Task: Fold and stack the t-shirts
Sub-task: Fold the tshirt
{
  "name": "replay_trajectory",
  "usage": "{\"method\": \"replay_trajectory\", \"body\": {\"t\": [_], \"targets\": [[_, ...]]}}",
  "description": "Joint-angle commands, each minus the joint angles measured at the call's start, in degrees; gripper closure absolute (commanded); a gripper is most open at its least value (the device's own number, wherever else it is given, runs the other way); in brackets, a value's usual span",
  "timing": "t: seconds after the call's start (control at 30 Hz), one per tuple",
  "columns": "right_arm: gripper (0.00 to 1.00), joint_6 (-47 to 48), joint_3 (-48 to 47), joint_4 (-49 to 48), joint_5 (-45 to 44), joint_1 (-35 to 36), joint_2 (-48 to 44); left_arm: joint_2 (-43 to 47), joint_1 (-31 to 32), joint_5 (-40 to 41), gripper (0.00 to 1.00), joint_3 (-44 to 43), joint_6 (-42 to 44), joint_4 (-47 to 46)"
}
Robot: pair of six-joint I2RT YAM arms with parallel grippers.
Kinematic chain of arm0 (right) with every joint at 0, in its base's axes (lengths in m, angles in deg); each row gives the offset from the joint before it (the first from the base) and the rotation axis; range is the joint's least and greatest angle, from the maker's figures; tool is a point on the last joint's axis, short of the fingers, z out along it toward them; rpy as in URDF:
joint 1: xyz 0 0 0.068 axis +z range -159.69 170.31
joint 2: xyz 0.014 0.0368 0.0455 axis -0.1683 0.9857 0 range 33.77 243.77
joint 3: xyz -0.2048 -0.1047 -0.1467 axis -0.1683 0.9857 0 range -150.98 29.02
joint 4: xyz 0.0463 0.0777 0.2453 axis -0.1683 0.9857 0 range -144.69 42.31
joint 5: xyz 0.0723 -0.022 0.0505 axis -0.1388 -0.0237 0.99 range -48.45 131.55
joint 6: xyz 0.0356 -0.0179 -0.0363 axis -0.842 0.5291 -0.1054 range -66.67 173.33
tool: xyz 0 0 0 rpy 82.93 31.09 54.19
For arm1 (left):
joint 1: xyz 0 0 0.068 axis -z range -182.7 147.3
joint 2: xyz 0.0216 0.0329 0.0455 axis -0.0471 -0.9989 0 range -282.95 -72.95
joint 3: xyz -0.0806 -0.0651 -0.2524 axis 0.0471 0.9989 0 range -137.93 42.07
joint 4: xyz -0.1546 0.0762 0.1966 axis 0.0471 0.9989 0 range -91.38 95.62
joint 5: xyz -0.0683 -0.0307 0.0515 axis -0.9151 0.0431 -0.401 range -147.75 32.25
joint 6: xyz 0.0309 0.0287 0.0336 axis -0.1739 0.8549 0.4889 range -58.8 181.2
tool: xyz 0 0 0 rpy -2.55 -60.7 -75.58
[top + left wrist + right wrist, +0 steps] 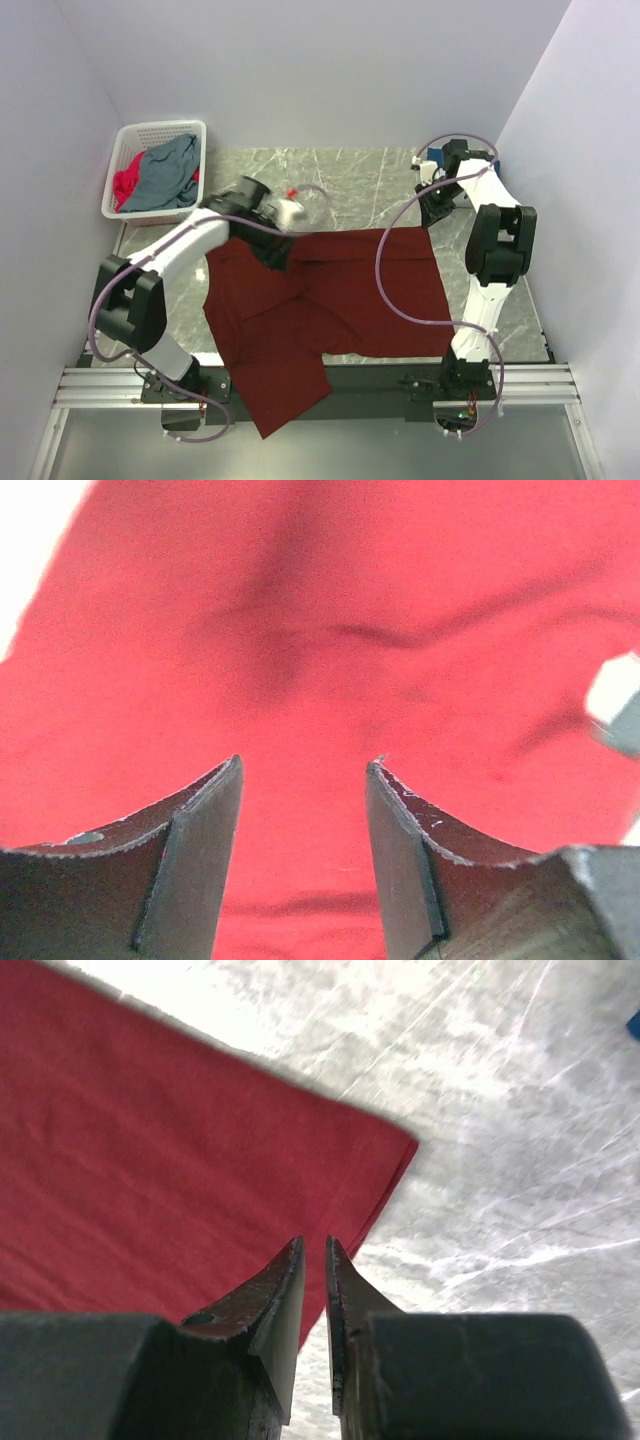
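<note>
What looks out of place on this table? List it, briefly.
The large dark-red cloth t-shirt lies askew and rumpled on the grey marbled table, and one end hangs past the near edge, over the metal rail between the arm bases. Nothing looks spilled or damaged.

white lattice basket: far-left corner | grey marble table | metal rails

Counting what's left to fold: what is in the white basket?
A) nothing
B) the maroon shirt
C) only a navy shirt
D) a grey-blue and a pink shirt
D: the basket holds a grey-blue shirt and a pink shirt; the maroon shirt lies spread outside it.
</note>
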Motion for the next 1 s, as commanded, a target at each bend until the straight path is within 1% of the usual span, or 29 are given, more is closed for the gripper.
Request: {"method": "replay_trajectory", "body": {"t": [0.0,0.03,0.07,0.13,0.17,0.27,0.33,0.37,0.47,0.5,0.53,0.57,0.67,0.77,0.83,0.97], "targets": [[0.79,-1.9,-3.0,-1.2,-3.0,2.3,1.2,1.1,-7.5,6.8,0.42,-0.5,-3.3,-3.9],[0.79,-2.2,-3.0,-1.9,-4.0,2.3,1.3,0.6,-11.1,7.8,0.42,-1.6,-3.2,-4.0],[0.79,-2.5,-2.8,-2.6,-7.0,4.7,1.3,0.2,-12.6,8.8,0.41,-2.2,-3.9,-4.1],[0.79,-2.7,-2.7,-4.5,-9.4,6.0,1.7,-1.7,-16.2,10.9,0.41,-4.1,-5.3,-4.1],[0.79,-2.8,-2.8,-4.8,-11.5,6.6,2.0,-2.5,-17.2,11.8,0.41,-4.6,-5.8,-4.0],[0.79,-2.8,-3.9,-5.3,-13.6,8.0,4.1,-5.7,-20.1,12.9,0.43,-5.3,-6.6,-3.5],[0.8,-2.7,-4.8,-5.3,-15.2,8.6,5.9,-7.6,-21.0,13.4,0.43,-4.5,-7.0,-4.8],[0.81,-2.6,-5.1,-5.4,-15.7,8.8,6.4,-8.2,-21.3,13.0,0.45,-4.2,-7.4,-5.3],[0.9,-1.9,-3.8,-6.7,-18.4,9.5,7.7,-10.6,-21.7,12.9,0.48,-3.9,-9.1,-7.5],[0.98,-1.3,-3.2,-8.0,-18.5,9.6,7.8,-12.3,-21.9,14.0,0.5,-3.9,-10.3,-7.8],[1.0,-1.0,-2.6,-8.7,-21.5,9.7,8.2,-13.2,-22.1,14.5,0.5,-4.2,-10.7,-8.2],[1.0,-0.5,-1.6,-9.2,-22.4,9.9,8.4,-14.1,-22.2,15.1,0.54,-4.2,-11.1,-8.7],[1.0,1.0,0.2,-11.1,-27.2,10.1,9.2,-16.8,-22.8,18.4,0.58,-3.9,-11.9,-9.6],[1.0,2.9,1.8,-14.6,-31.6,10.1,9.5,-19.3,-23.1,21.2,0.59,-3.9,-11.0,-9.4],[1.0,3.2,1.8,-15.7,-33.4,10.2,10.2,-20.8,-23.3,22.9,0.6,-5.2,-10.3,-9.4],[1.0,3.1,-1.0,-18.4,-37.6,11.0,12.5,-27.2,-23.4,23.3,0.61,-11.7,-10.0,-8.2]]}}
